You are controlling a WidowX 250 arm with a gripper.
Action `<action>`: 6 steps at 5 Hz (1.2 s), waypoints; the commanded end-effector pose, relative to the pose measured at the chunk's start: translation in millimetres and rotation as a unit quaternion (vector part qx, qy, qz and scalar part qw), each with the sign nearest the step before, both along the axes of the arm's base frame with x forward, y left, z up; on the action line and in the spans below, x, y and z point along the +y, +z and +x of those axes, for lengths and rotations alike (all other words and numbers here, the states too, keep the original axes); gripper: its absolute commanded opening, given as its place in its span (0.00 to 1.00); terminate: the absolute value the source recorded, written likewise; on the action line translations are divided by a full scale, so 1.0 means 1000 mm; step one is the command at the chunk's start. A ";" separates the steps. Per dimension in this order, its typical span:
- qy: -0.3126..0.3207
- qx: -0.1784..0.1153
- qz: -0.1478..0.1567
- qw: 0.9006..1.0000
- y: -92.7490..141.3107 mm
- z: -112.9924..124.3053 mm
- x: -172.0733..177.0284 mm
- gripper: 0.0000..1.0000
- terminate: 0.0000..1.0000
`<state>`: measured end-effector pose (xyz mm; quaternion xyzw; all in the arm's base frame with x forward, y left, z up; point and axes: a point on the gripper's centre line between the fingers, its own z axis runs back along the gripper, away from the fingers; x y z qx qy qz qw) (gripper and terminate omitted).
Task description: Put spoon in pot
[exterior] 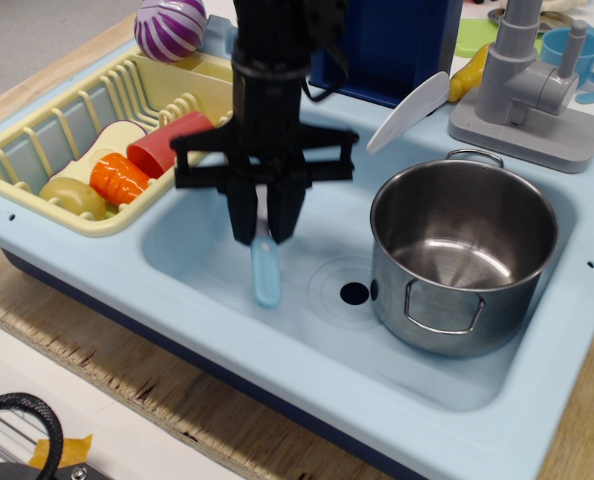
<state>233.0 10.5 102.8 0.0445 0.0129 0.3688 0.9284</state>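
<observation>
My black gripper (264,228) is shut on the spoon (266,272) and holds it lifted above the left part of the sink floor. The light-blue handle shows, hanging down below the fingers; the white bowl is partly hidden between them. The shiny steel pot (464,262) stands upright in the right part of the sink, empty, with a wire loop handle facing me. The gripper is to the left of the pot, well apart from it.
A yellow dish rack (37,165) on the left holds a red cup (170,143), an orange toy and others. A drain hole (354,293) lies beside the pot. A white spatula (409,112) and grey faucet (527,85) stand behind the pot. A purple striped ball (170,27) is far left.
</observation>
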 end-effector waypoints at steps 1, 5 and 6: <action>0.012 -0.103 -0.002 0.995 0.042 0.005 -0.005 0.00 0.00; -0.020 -0.198 -0.064 0.978 0.062 0.029 -0.076 0.00 0.00; -0.025 -0.203 -0.070 0.976 0.066 0.041 -0.080 0.00 1.00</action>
